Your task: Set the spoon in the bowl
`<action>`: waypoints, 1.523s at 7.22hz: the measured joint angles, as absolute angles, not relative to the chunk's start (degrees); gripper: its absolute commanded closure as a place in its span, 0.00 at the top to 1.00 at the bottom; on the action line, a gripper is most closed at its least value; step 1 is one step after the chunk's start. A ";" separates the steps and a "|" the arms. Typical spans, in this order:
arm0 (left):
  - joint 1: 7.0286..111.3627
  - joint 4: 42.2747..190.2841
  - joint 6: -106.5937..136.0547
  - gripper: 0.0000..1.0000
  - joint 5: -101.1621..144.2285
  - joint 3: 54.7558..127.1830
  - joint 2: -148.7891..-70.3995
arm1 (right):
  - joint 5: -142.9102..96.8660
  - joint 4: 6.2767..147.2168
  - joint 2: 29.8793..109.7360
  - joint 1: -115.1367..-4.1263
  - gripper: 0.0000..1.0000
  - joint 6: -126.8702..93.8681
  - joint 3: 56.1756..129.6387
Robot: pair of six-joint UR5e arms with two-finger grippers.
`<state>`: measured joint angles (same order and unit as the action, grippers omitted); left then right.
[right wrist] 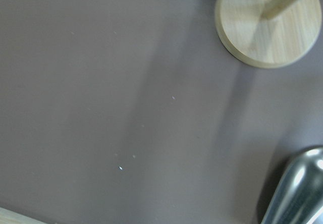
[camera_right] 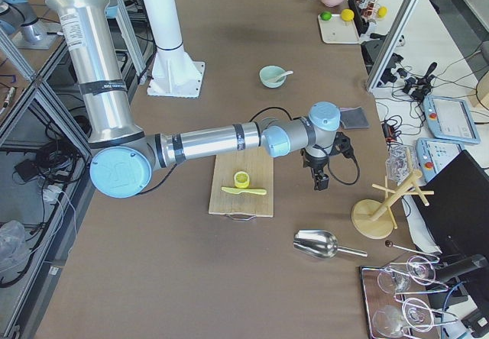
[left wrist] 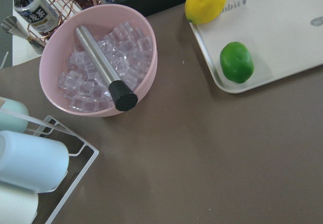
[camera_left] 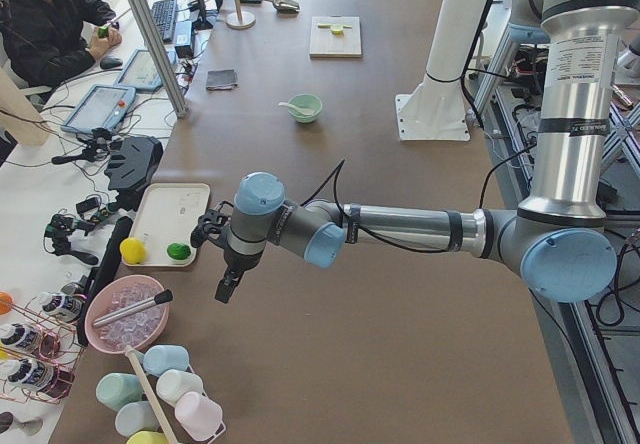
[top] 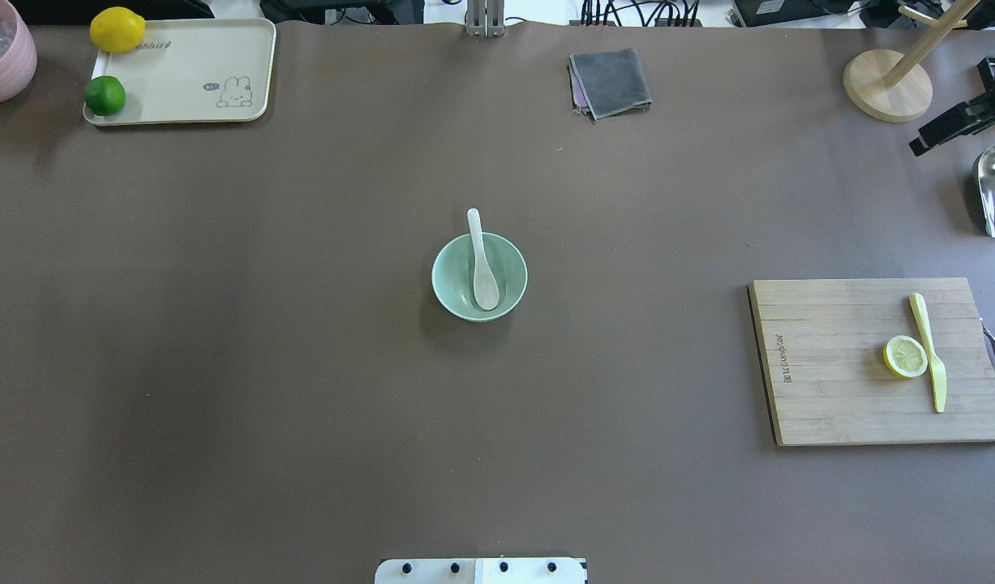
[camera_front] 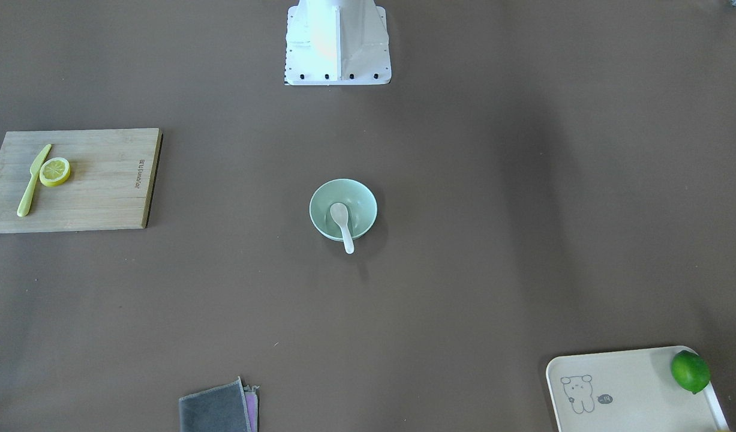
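- We find the spoon [top: 481,264] in the bowl [top: 452,280].
- We cannot judge left end effector [camera_left: 226,292] or right end effector [camera_right: 322,182] closure; we find both empty.

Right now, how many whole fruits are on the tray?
2: a lemon at the tray's far left corner, a lime at its near left corner. None looks hidden.

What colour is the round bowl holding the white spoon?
The round smooth bowl is pale mint green, unpatterned; clearest in the overhead exterior view.
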<state>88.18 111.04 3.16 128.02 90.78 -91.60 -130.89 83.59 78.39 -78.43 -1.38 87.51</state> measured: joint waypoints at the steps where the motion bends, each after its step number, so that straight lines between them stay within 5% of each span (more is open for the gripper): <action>1: 89.75 107.77 2.89 0.98 131.79 91.25 -91.18 | -131.78 85.49 80.18 -80.70 1.00 -0.30 86.46; 6: 90.67 105.47 2.97 0.98 134.28 91.19 -89.62 | -137.10 87.21 87.82 -90.02 1.00 4.95 85.56; 11: 90.66 105.40 2.89 0.98 132.06 91.03 -89.50 | -137.08 96.90 88.18 -90.53 1.00 5.62 93.02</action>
